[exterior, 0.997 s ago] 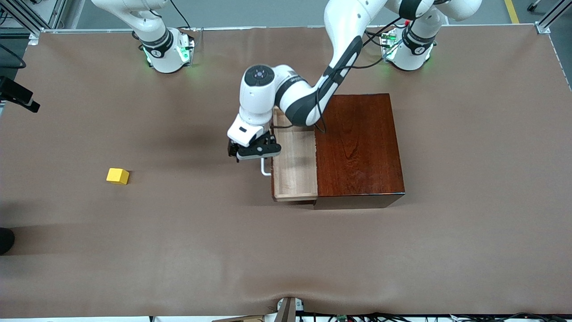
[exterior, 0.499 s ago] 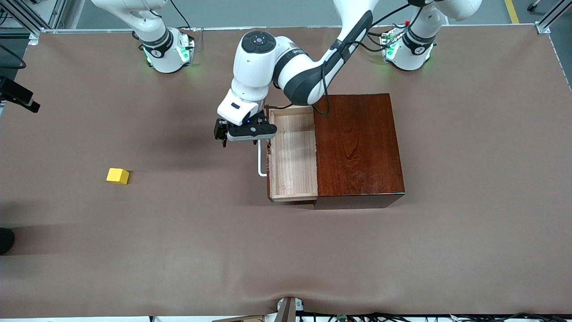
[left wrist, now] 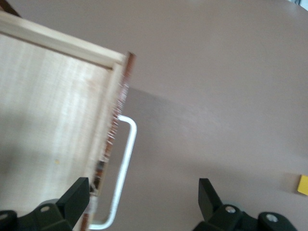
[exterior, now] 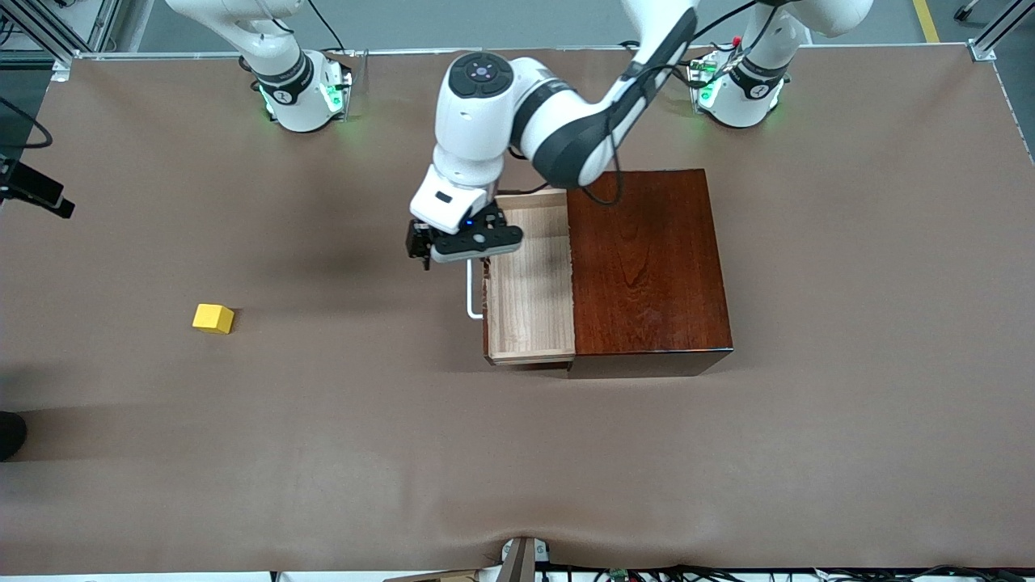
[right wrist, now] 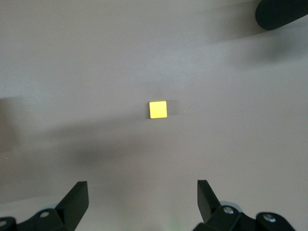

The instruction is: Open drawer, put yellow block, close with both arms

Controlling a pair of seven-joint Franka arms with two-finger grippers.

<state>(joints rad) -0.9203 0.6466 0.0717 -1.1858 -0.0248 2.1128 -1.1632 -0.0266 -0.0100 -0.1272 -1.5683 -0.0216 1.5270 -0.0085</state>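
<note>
The drawer point(exterior: 530, 283) stands pulled out of the box point(exterior: 647, 263). Left pincer point(exterior: 462, 242), fingers apart, hangs over its handle point(exterior: 471, 293). Right pincer point(right wrist: 142, 202), fingers apart, hangs above the yellow block point(exterior: 213, 318), well apart from the drawer.

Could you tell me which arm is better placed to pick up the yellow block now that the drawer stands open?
Probably the right: its open end effector hangs over the yellow block. The left end effector, also open, is over the drawer handle.
</note>
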